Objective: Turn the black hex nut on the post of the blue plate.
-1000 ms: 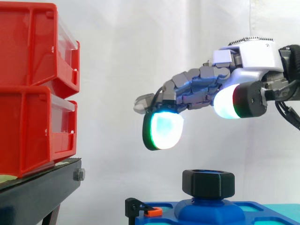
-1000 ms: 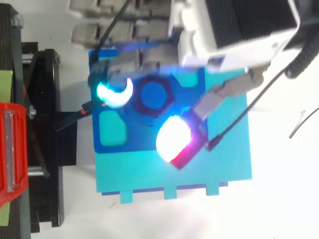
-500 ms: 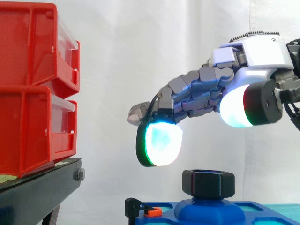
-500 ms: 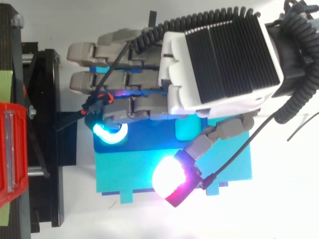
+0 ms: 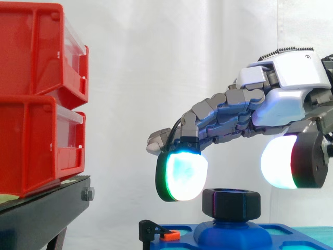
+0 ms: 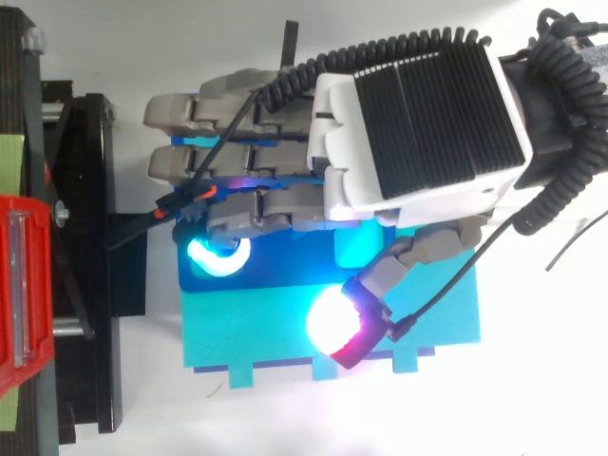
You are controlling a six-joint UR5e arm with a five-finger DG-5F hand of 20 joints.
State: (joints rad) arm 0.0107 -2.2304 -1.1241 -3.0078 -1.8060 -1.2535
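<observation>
The setting looks like a robotics lab test bench. A plain white curtain (image 5: 156,62) closes off the whole background. At nine o'clock in the side view, red bins (image 5: 36,104) are stacked on a black stand (image 5: 41,208). At six o'clock sits a blue plate (image 5: 291,232) with a black hex nut (image 5: 231,203) on its post. From three o'clock a robot hand (image 5: 281,99) with glowing fingertip pads reaches in.

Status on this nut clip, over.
Hand open above black hex nut, no grip. Nut sits atop blue plate. Red bins well aside.
</observation>
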